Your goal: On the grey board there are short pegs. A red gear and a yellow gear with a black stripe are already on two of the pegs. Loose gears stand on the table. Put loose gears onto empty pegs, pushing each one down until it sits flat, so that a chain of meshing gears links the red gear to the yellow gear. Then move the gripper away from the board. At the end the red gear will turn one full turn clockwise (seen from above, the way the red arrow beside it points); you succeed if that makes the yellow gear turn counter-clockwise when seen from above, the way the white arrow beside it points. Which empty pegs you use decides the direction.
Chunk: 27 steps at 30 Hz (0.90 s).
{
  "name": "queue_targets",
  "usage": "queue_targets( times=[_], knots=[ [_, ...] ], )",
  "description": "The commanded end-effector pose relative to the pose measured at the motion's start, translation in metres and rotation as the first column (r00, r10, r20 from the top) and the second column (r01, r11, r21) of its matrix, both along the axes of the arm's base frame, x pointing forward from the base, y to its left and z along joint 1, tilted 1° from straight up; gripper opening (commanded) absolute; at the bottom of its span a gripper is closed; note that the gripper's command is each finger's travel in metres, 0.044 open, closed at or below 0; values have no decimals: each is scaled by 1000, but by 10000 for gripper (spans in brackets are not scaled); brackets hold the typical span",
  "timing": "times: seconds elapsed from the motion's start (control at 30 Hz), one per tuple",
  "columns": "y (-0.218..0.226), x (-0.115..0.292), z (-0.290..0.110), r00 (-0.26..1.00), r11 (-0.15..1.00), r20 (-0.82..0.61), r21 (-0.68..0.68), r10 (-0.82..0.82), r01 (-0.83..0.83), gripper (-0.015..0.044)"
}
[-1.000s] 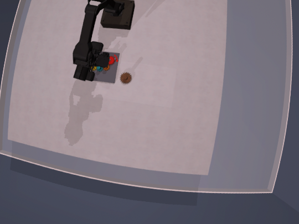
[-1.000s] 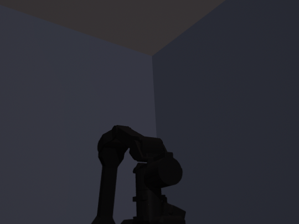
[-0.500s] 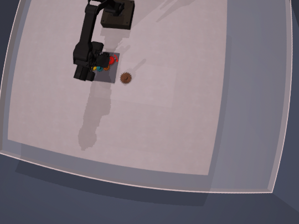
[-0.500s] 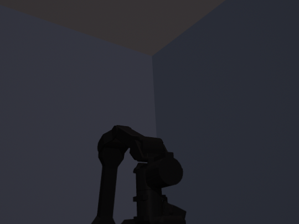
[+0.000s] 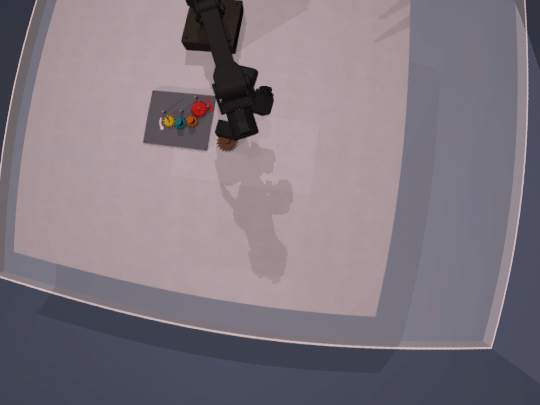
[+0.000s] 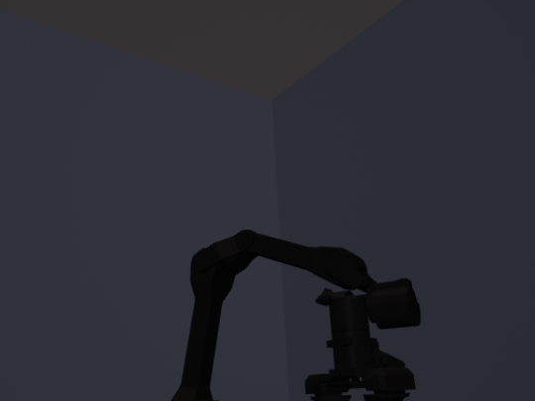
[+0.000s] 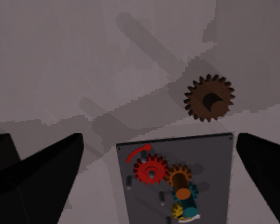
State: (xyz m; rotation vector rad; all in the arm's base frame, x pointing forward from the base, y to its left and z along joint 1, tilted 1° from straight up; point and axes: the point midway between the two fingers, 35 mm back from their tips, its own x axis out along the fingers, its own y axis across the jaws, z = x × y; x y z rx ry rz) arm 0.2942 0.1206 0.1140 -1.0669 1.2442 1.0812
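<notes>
Moving away from the grey board (image 5: 175, 137) (image 7: 145, 214), we should keep our gripper (image 5: 243, 123) (image 7: 160, 140), wide open and holding nothing, high above the table near the brown gear (image 5: 192, 121) (image 7: 178, 176).

The robot's arm (image 5: 218, 38) (image 6: 284, 250) is showing a near-black finish all over, with a faint dull sheen lying along its edges. Its links are looking long and smooth, with rounded, bulky housings swelling at the joints. A stout cylindrical housing (image 6: 393, 304) is bulging near the wrist, and a narrower, ringed column (image 6: 350, 330) is carrying small side lugs. The gripper (image 6: 358, 396) (image 7: 160, 140) is sharing the dark colour, its fingers tapering like wedges towards blunt tips. The base (image 5: 231, 29) is appearing as a squarish, dark brown block, with small screw-like dots marking its corners.
</notes>
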Motion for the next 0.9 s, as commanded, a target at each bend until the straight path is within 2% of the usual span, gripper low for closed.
queue_targets(
  times=[0.0, 0.13, 0.2, 0.87],
  knots=[
    [56, -33, 11, 1000, 1000, 3, 2, -6, 6, 440],
    [98, -73, 20, 1000, 1000, 1, 7, -6, 6, 440],
    [105, -80, 21, 1000, 1000, 0, 8, -6, 6, 440],
    [105, -80, 21, 1000, 1000, 0, 8, -6, 6, 440]
  ],
)
